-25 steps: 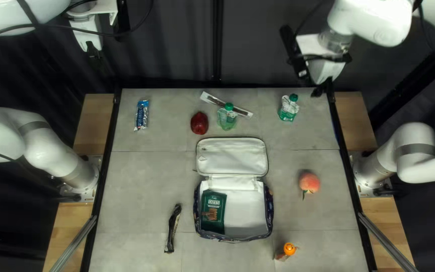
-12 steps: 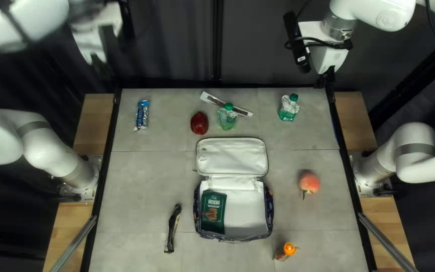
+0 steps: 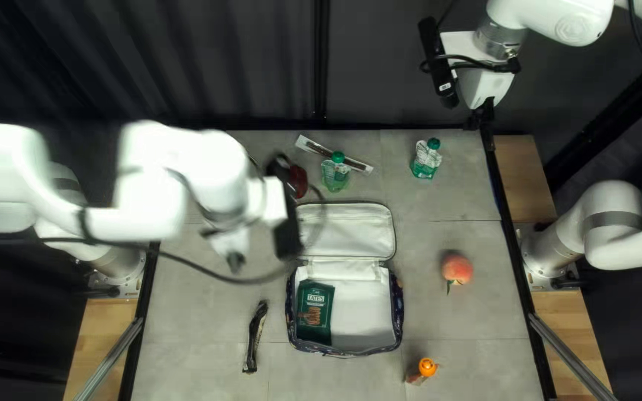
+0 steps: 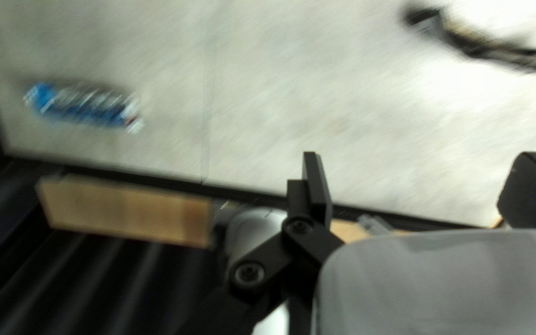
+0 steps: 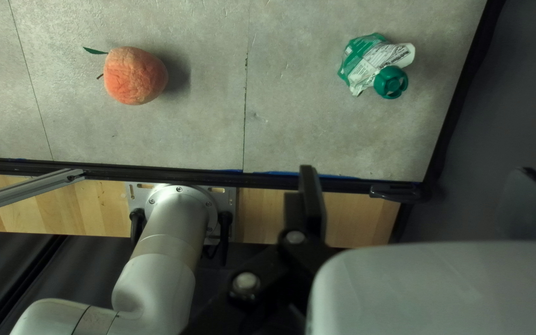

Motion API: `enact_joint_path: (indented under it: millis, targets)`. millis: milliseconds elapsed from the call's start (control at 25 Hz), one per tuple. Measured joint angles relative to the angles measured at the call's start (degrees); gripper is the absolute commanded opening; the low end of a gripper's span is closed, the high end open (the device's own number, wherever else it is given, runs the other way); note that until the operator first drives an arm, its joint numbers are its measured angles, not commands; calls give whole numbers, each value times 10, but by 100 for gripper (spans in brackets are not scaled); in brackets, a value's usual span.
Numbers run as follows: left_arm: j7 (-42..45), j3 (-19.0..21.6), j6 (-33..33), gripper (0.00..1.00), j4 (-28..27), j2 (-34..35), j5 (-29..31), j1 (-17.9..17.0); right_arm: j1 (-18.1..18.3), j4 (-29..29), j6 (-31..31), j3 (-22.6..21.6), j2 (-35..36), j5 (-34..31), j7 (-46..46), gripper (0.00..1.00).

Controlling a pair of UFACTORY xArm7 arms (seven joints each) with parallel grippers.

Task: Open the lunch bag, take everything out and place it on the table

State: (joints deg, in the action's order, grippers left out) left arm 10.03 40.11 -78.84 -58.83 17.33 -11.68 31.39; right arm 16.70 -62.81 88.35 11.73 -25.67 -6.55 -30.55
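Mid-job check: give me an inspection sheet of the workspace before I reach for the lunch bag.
Surface: grey tiled table, no spills seen.
Job's things: open patterned fabric lunch bag, green cookie packet inside; out on the table: blue wrapped bar, red fruit, two green-capped pouches, clear-wrapped stick, peach, orange-capped item, dark wrapped bar.
Clutter: nothing seen.
Grippers: left gripper over the table beside the bag's lid, fingers open, empty; right gripper raised past the far right corner, fingers open, empty.
Cables: black cable hanging under the left wrist.
Surroundings: dark curtain, wooden side boards.

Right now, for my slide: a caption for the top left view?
Left arm beside the open bag, a green packet inside, peach out.
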Motion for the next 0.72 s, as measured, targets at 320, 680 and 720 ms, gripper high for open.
enact_joint_path:
  millis: [320,680,720]
  targets:
    - [-2,26,172,100,31,-115,56,-1,0,0,0,0,0,0,0,100]
    - [20,-2,364,100,17,-339,205,-52,0,0,0,0,0,0,0,100]
    - [24,-8,371,100,12,-352,217,-60,0,0,0,0,0,0,0,100]
